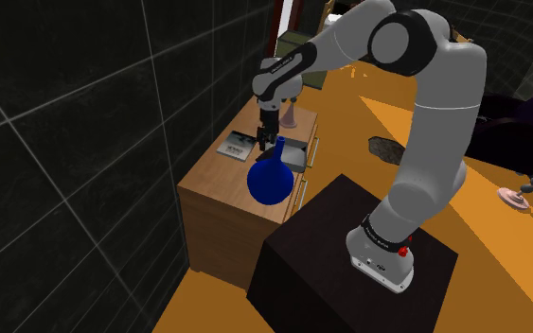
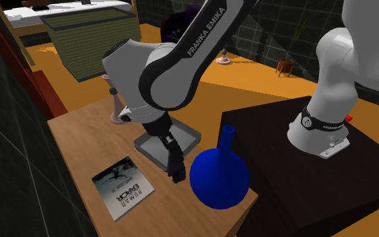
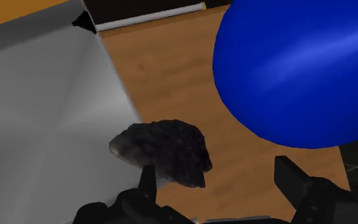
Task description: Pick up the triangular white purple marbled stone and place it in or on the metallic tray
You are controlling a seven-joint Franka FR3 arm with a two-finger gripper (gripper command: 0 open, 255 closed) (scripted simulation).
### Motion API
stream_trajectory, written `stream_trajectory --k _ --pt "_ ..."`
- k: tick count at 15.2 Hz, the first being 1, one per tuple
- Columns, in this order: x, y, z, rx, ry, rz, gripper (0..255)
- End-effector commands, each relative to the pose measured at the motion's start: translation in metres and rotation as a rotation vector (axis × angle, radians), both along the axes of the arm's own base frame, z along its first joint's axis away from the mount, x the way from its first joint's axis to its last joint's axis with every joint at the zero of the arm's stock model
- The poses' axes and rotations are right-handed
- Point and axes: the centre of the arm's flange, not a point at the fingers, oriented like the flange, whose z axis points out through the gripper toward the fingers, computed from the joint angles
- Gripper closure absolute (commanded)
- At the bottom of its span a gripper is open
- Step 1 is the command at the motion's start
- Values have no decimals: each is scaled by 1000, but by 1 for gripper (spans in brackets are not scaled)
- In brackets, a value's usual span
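Shoulder view first, for the room: dark tiled walls [image 1: 65, 142] stand beyond the hand, and an orange floor [image 1: 510, 236] spreads behind the arm. The white arm [image 1: 439, 123] rises from a black box stand [image 1: 349, 274] and bends down over a wooden cabinet [image 1: 219, 194], whose top is the work surface directly below the hand.

On that top, a round blue vase [image 2: 219, 176] with a narrow neck stands just beside the gripper, on the stand's side of it. A flat grey tray [image 2: 184, 134] with sloped walls lies on the gripper's other side, close under the wrist. A book [image 2: 122, 187] with a black-and-white cover lies flat on the wood near the hand, apart from the tray. A pale pink object [image 1: 291, 115] stands beyond the tray, partly hidden by the arm in the second exterior view.

The gripper [image 3: 216, 167] points down at the wood between tray and vase, with its two black fingers spread wide and clasping nothing. The stone [image 3: 165, 149], drawn dark grey and mottled, sits just ahead of the finger nearer the tray, not between the two. It lies at the tray's edge, partly against the grey wall and partly over the wood. Whether it rests on the tray cannot be told. The vase bulges close to the other finger.
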Motion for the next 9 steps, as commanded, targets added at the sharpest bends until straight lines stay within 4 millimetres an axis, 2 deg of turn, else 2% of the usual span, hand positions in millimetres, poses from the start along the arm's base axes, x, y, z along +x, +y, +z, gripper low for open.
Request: stream_trajectory --k 1,2,3,4,6,9 --pt "18 -14 -18 109 28 300 0" --pt "31 -17 -31 191 40 537 0" --pt "22 -12 -19 94 32 279 0" --pt "22 -12 -19 94 32 279 0" --pt "45 -16 -43 273 49 768 0" --pt "38 -14 -57 273 49 768 0"
